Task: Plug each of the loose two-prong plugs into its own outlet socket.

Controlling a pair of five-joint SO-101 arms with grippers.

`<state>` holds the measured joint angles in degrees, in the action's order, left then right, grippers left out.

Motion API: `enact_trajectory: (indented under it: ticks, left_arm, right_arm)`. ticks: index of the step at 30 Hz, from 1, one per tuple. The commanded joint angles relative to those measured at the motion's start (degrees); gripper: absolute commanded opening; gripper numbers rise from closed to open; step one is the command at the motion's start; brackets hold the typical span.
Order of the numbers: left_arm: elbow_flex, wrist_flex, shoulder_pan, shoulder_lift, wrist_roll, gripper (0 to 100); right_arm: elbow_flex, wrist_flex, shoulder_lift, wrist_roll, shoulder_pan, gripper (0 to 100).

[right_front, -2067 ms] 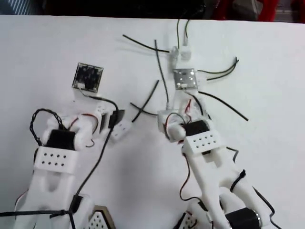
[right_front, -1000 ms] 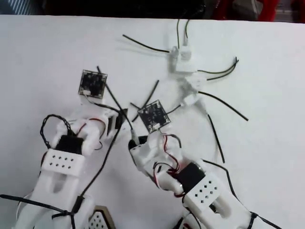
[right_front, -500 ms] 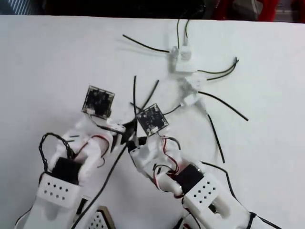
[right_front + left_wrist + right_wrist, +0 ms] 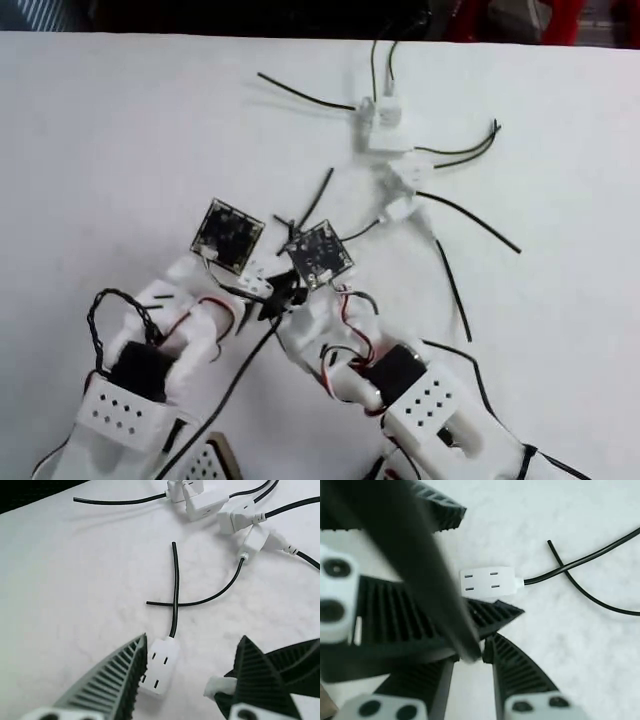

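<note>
Now the left tool (image 4: 192, 645) is spread around a white outlet socket (image 4: 159, 672) lying on the desk (image 4: 75, 580), while the right tool (image 4: 482, 652) beside it pinches a white plug (image 4: 220, 686).

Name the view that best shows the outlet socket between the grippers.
Right wrist view: the outlet socket lies face-on, all four slots and its cord clear. Left wrist view shows it slanted, by the left gripper. High view: mostly hidden between both arms.
</note>
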<state>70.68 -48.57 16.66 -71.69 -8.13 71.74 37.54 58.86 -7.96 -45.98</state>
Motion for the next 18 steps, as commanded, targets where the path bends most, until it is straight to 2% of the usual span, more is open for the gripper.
enact_trajectory:
  ticks: [1, 5, 12, 18]
  left_arm:
    - [-0.6, -0.2, -0.5, -0.9, -0.4, 28]
    - [-0.8, 1.3, -6.4, -0.9, 0.1, 28]
    - [-2.5, 3.6, -20.1, -0.9, 7.7, 28]
    - [-2.6, 4.0, -28.0, -0.9, 10.8, 28]
  right_arm:
    - [-0.2, -1.5, 0.7, 0.7, 0.7, 1.7]
    - [-0.1, -1.4, 0.7, 0.8, 0.7, 1.7]
    - [-0.4, -1.4, 0.7, 1.1, 0.7, 1.7]
    - [-4.6, -1.4, -0.7, 5.5, 0.5, 1.7]
